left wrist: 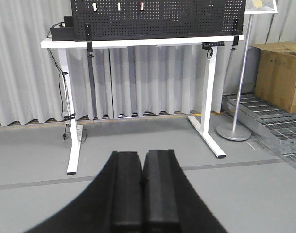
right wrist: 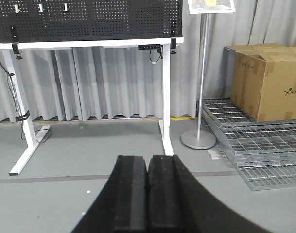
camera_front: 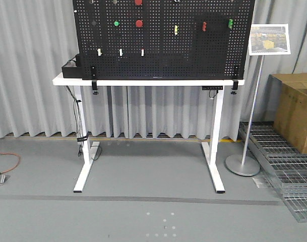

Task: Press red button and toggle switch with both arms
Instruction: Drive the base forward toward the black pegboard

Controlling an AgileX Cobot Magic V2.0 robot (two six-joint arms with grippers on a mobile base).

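left black two-finger gripper clenched on nothing, pads flush together; right black two-finger gripper likewise clenched and empty. both low above grey floor, well apart from the white-legged table and its black perforated pegboard. likely to go wrong: reaching short or off-target across that gap; pressing the wrong red piece, given a second red knob cut by the top edge and a small red part farther right. round red button mid-board, just right of a round green button, small and bright against the black. toggle switch too small and dark to pick out.
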